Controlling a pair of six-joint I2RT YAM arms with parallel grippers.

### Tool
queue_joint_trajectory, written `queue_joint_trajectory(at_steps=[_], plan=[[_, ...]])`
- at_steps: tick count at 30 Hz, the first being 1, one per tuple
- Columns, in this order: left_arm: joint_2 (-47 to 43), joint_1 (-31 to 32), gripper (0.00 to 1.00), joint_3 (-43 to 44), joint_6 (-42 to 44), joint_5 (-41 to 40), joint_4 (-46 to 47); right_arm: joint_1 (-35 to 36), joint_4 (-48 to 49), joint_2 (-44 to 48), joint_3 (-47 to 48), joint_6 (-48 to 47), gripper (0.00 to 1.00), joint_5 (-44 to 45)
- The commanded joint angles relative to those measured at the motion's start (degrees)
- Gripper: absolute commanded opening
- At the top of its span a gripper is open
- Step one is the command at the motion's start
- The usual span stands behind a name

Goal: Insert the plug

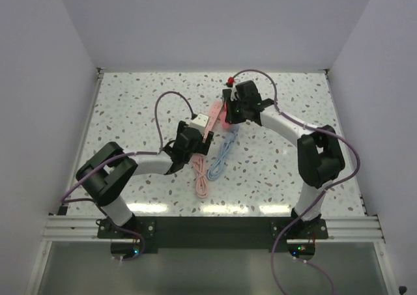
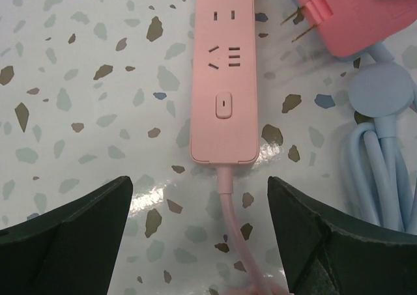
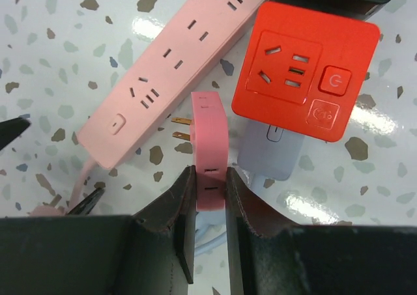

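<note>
White walls [image 1: 52, 80] close in a speckled terrazzo tabletop [image 1: 130, 99], with both arms reaching toward its middle. A pink power strip [image 1: 212, 120] lies flat there, running from about 1 o'clock down to 7 o'clock in the overhead view, and its pink cord [image 1: 202, 178] is coiled at the near end. The right gripper [image 3: 210, 178] is clamped on a pink plug [image 3: 210, 132], one pad on each flat side. The plug's two brass prongs [image 3: 181, 129] point toward 9 o'clock in the right wrist view. They sit just beside the strip's long edge and are not in any socket. A red socket cube [image 3: 305, 70] sits at 2 o'clock from the plug, close to it. The left gripper [image 2: 199, 191] is spread wide and holds nothing. Its dark fingers [image 2: 85, 236] sit on either side of the strip's switch end, where the cord leaves toward 6 o'clock. In the left wrist view the plug is at 1 o'clock, and a bundled blue cable [image 2: 381, 158] lies at 3 o'clock.
</note>
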State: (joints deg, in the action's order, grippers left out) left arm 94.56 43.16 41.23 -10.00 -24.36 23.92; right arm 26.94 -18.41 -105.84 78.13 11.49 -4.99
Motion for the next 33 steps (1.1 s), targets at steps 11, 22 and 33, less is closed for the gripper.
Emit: queue_joint_trajectory(at_steps=[11,22,33], plan=[[-9.6,-3.5,0.91,-7.0,-1.2,17.1,17.2,0.7,-1.9,16.4,-2.5,-2.9,0.00,-7.3],[-15.5,-12.0,0.92,-8.8,-16.4,55.2,36.5,0.7,2.1,26.8,-9.0,-4.4,0.00,-27.1],[-9.7,-13.9,0.89,-9.5,-28.1,67.8,51.6,0.7,5.7,28.9,-11.2,-4.6,0.00,-37.6]])
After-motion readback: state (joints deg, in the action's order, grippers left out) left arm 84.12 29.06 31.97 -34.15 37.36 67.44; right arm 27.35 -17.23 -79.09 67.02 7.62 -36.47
